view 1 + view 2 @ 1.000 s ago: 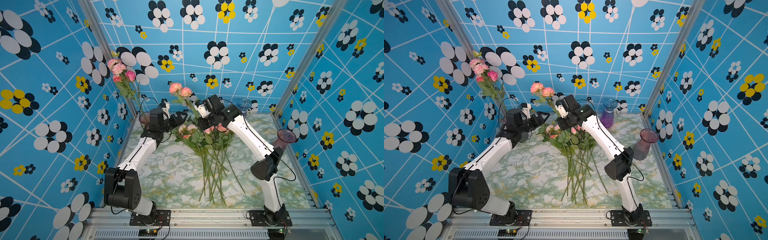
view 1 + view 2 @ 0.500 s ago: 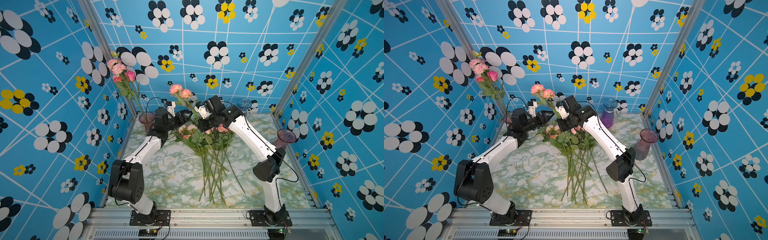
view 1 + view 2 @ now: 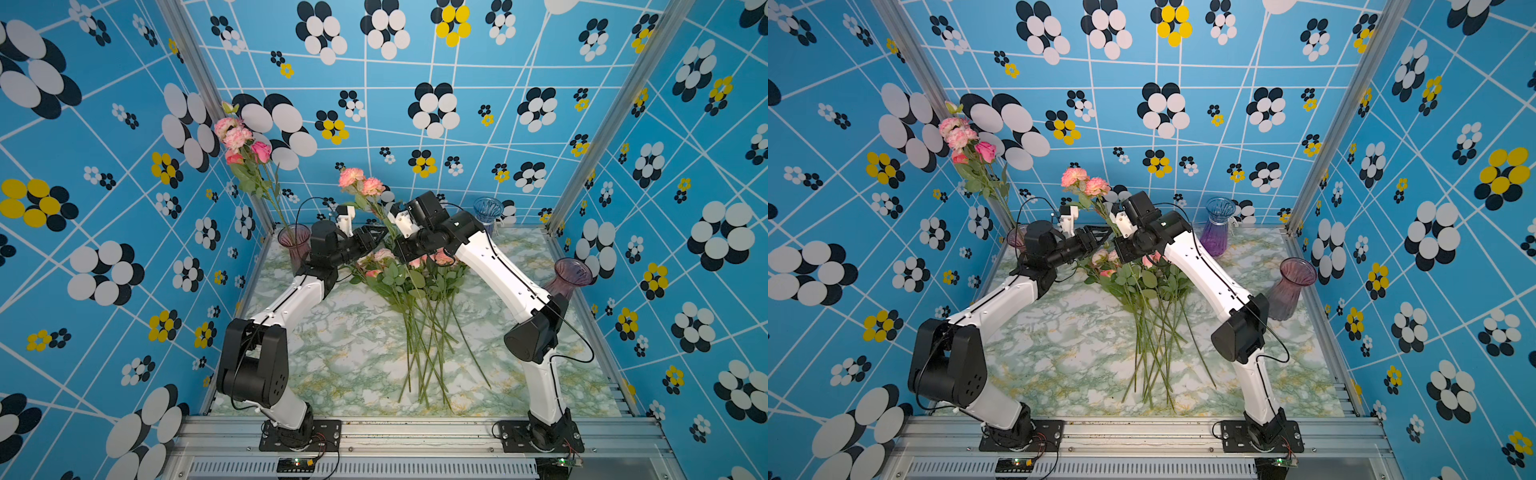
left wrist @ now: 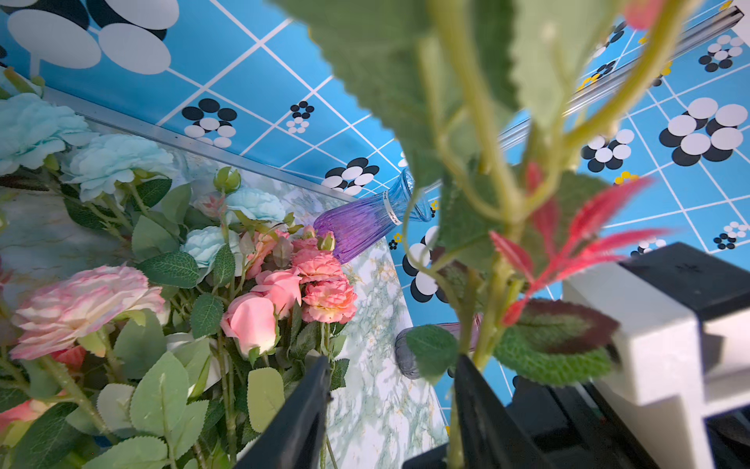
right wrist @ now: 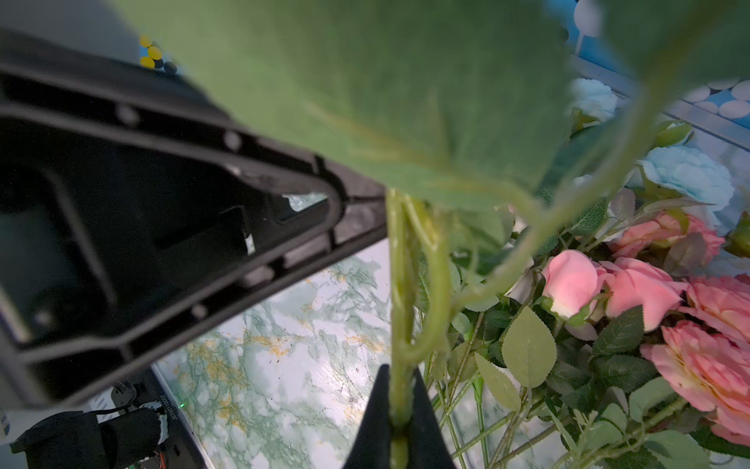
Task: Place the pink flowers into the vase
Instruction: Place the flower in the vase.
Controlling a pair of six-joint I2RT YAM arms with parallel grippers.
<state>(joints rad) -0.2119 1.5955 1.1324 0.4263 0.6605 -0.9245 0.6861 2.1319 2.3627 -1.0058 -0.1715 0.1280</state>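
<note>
My right gripper is shut on the green stem of a spray of pink flowers, holding it upright above the table. My left gripper has come up to the same stem from the left. Its jaws stand apart, and the stem runs close by one finger. In both top views the two grippers meet tip to tip at mid-back. The vase at the back left holds several pink flowers. More pink flowers lie in a pile on the marble table.
Pale blue flowers lie at the far end of the pile. A blue and purple vase stands at the back. A purple-pink vase stands by the right wall, behind my right arm's elbow. Patterned walls close in three sides.
My left gripper has reached rightward to the held stem and its jaws have narrowed. The right gripper and its flower have barely moved.
</note>
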